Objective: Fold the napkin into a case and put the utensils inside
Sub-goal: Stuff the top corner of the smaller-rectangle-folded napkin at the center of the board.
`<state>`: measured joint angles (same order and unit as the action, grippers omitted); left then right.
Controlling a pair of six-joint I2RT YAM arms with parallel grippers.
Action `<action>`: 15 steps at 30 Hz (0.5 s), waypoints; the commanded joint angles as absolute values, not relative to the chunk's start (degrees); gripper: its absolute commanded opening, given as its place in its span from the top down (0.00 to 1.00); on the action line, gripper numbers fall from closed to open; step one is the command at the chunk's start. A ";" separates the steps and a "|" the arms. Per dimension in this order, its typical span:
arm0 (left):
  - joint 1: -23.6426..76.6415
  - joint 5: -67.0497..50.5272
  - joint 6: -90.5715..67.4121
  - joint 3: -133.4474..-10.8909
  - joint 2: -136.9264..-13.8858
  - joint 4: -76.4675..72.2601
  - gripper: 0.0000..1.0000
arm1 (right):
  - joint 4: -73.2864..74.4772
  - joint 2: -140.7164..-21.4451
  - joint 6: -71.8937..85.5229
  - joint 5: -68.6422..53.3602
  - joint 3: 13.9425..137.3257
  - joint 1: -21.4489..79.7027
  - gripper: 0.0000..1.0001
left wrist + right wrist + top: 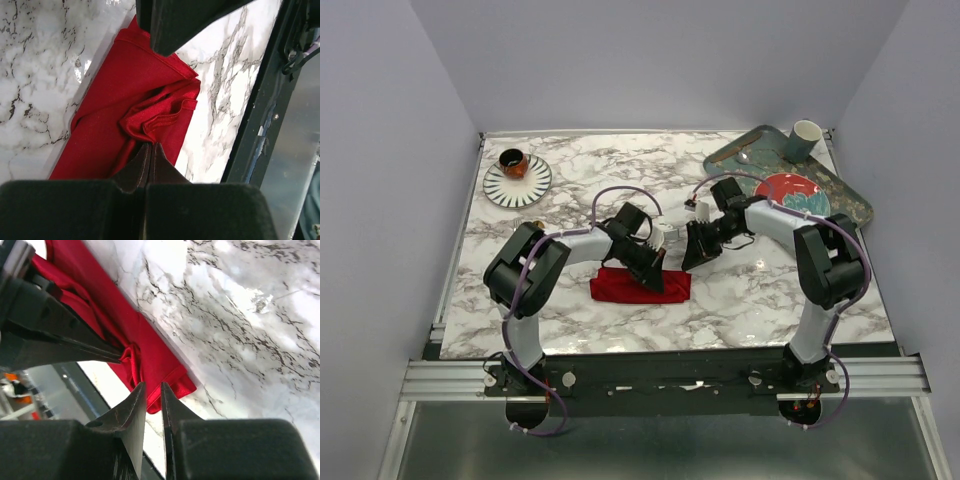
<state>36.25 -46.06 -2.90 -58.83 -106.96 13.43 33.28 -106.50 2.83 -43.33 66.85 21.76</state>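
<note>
The left gripper [150, 148] is clenched tight, its tips pinching a bunched fold of the red napkin [115, 95]. The right gripper [153, 389] hovers just beside it, fingers parted by a thin gap with nothing between them. The napkin lies as a narrow folded strip on the marble table [580, 190], between the two arms, well apart from the green tray [850, 195] at the far right.

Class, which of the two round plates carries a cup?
The black-and-white striped plate, far left, bearing a dark cup; the red plate on the tray shows none.
</note>
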 commanded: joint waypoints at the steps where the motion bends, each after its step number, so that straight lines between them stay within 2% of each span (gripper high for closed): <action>1: 35.07 -46.67 -3.34 -59.59 -110.12 14.94 1.00 | 25.76 -101.70 -1.30 -39.29 62.77 24.08 0.74; 15: 33.49 -48.51 -3.86 -61.43 -113.11 16.52 1.00 | 18.72 -97.91 -7.12 -26.02 58.27 31.90 0.69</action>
<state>34.13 -50.48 -4.47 -61.32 -110.45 14.74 21.65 -98.04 -5.26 -32.05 58.70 31.22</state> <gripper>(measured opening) 0.008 0.298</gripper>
